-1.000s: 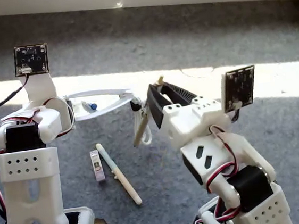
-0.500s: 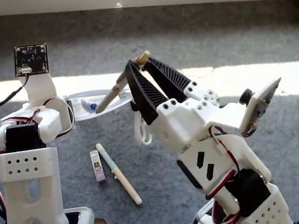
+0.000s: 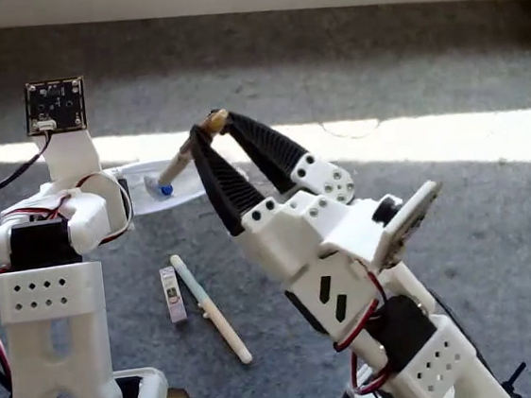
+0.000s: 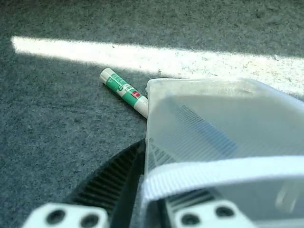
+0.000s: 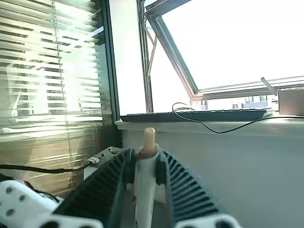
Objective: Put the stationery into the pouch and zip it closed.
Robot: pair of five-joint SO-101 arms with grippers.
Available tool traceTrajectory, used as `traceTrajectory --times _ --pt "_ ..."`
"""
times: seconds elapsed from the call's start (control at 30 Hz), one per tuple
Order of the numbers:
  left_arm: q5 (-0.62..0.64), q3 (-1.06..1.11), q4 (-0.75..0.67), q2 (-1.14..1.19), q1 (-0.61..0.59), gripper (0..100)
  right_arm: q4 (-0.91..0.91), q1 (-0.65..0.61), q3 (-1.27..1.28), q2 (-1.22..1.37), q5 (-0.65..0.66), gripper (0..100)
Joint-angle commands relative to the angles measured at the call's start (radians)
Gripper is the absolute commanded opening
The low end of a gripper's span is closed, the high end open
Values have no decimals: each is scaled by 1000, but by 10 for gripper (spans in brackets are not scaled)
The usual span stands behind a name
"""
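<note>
**Pen poised at the pouch mouth, more stationery waiting**

The left pincer (image 4: 148,161) is clamped on the near edge of the clear pouch (image 4: 223,128) and holds it out ahead of itself above the carpet (image 3: 345,48). To the right, the right pincer (image 3: 212,127) is closed on a pale pen (image 3: 178,162) near its tan upper end. The pen slants down and away from those jaws, and its lower tip sits at the pouch's opening. Whether the tip is already inside the pouch is hard to tell from above.

The step in hand looks like loading this pen. The next move calls for sliding it along its own slant, deeper into the pouch, before the jaws let go. Releasing too early could let it tip out over the rim.

Other stationery lies loose. A green-and-white tube (image 4: 124,91) rests on the carpet beyond the left pincer, touching or just behind the pouch's far corner. On the near side of the right pincer, toward the arm bases, a small pale block (image 3: 172,294), perhaps an eraser, lies just beside a long second pen (image 3: 211,309). The zip is not yet closed. The pouch's white strap (image 4: 223,173) crosses close to the left jaws and may crowd the opening.
</note>
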Motion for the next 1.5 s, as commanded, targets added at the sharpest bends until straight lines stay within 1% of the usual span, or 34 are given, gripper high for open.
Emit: traceTrajectory --times 0.0,0.23,0.4,0.53,0.67,0.8,1.03,1.1,1.13,1.2,1.3,1.4,1.47 --pt "3 10 -14 22 -10 10 -96 -19 48 -12 55 5" --pt "3 10 -14 22 -10 10 -179 -36 159 -10 52 5" --pt "3 10 -14 22 -10 10 -243 -47 193 -2 52 5" --pt "3 10 -14 22 -10 10 -302 -47 185 107 52 5" --pt "3 10 -14 22 -10 10 -420 -47 185 226 52 5" --pt "3 10 -14 22 -10 10 -461 -47 185 286 51 5" --pt "3 10 -14 22 -10 11 -456 -47 191 343 44 10" --pt "3 12 -23 24 -10 11 -450 -47 191 346 -23 17" --pt "3 12 -28 25 -10 11 -429 -45 185 348 -55 35" --pt "3 12 -28 28 -10 11 -355 -45 183 344 -97 101" --pt "3 12 -28 28 -10 11 -328 -45 182 335 -104 184" --pt "3 12 -28 28 -10 11 -318 -41 183 286 -104 192" --pt "3 12 -28 28 -10 11 -266 -41 183 232 -104 191"
